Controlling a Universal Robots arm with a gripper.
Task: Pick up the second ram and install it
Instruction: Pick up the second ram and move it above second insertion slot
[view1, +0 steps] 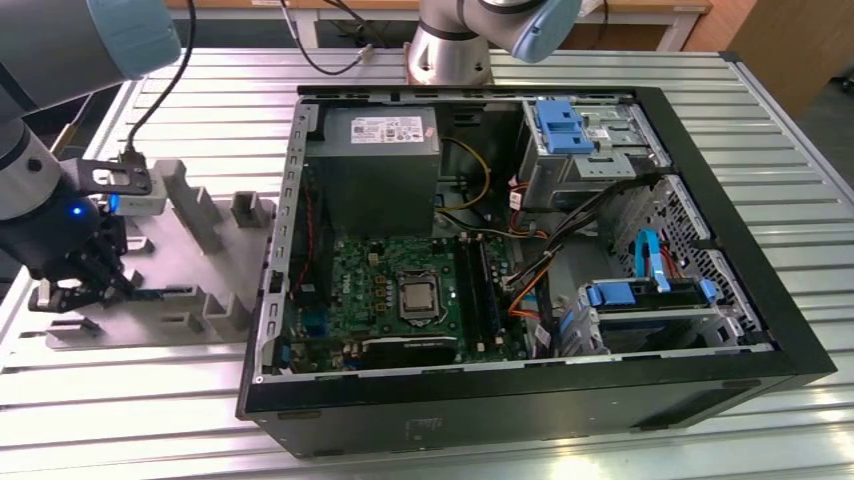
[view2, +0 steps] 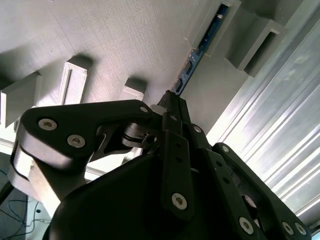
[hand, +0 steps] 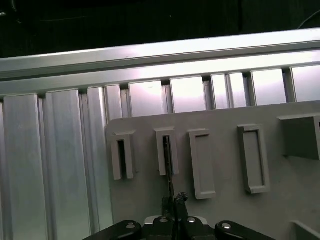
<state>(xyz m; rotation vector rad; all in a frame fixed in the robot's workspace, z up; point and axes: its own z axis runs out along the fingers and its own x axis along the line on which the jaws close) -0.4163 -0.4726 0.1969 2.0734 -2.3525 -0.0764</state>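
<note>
The second ram (view2: 200, 47) is a thin dark stick with a blue patch, seen edge-on and standing in the slots of the grey fixture blocks (view2: 252, 37). In the first wrist view the ram (hand: 168, 165) runs from a slotted block toward the fingertips. My gripper (view2: 170, 100) is shut on the near end of the stick. In the exterior view the gripper (view1: 87, 285) is low over the grey fixture plate (view1: 187, 250) at the exterior view's left, with the ram (view1: 158, 293) lying along the plate's front part.
An open computer case (view1: 747, 330) lies on the ribbed metal table (view1: 787, 130), to the exterior view's right of the fixture. Inside are the green motherboard (view1: 374, 280), the memory slots (view1: 478, 290), a power supply (view1: 380, 150) and loose cables. More fixture blocks (view1: 200, 215) stand behind the gripper.
</note>
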